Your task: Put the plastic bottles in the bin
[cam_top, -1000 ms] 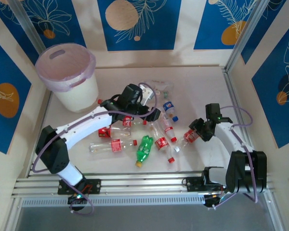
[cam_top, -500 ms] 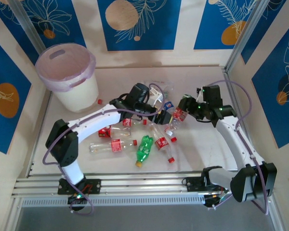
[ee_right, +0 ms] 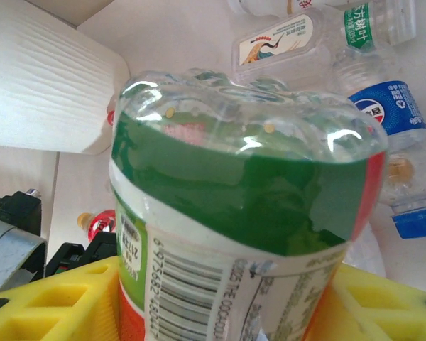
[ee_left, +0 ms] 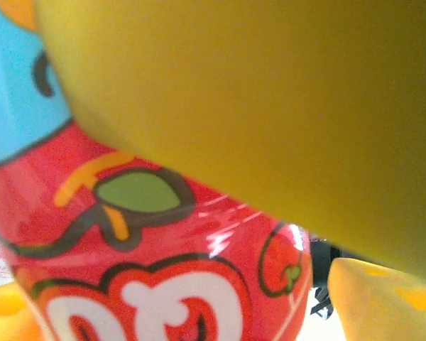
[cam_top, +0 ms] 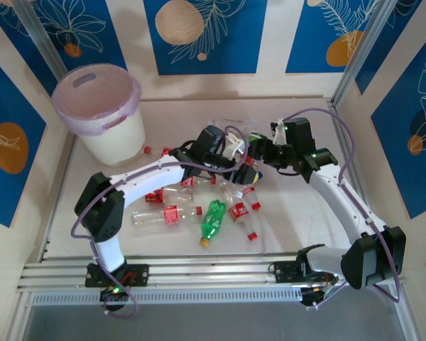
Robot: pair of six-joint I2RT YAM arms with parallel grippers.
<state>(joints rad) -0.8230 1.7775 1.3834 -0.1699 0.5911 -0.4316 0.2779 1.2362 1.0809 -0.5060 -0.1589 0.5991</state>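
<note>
The bin (cam_top: 99, 117), white with a pale purple liner, stands at the far left; its white wall (ee_right: 42, 85) shows beyond the right wrist. Plastic bottles lie in a heap mid-table: a green one (cam_top: 213, 219) and red-labelled ones (cam_top: 172, 214) (cam_top: 238, 211). My right gripper (cam_top: 259, 151) (ee_right: 220, 305) is shut on a clear bottle with a green, white and red label (ee_right: 241, 185), held above the heap. My left gripper (cam_top: 240, 162) (ee_left: 199, 312) reaches over the heap beside it, jaws around the same bottle (ee_left: 163, 270), a small gap at the right finger (ee_left: 383, 298).
A blue-labelled bottle (ee_right: 394, 106) and white-labelled ones (ee_right: 277, 39) lie just past the right gripper. A red-capped bottle lies by the bin. The two grippers are nearly touching. Walls close in the table at the back and both sides.
The right arm swung from the right side to the centre, carrying its bottle. The left gripper moved further right above the heap, and its jaws are closing around the right gripper's bottle.
</note>
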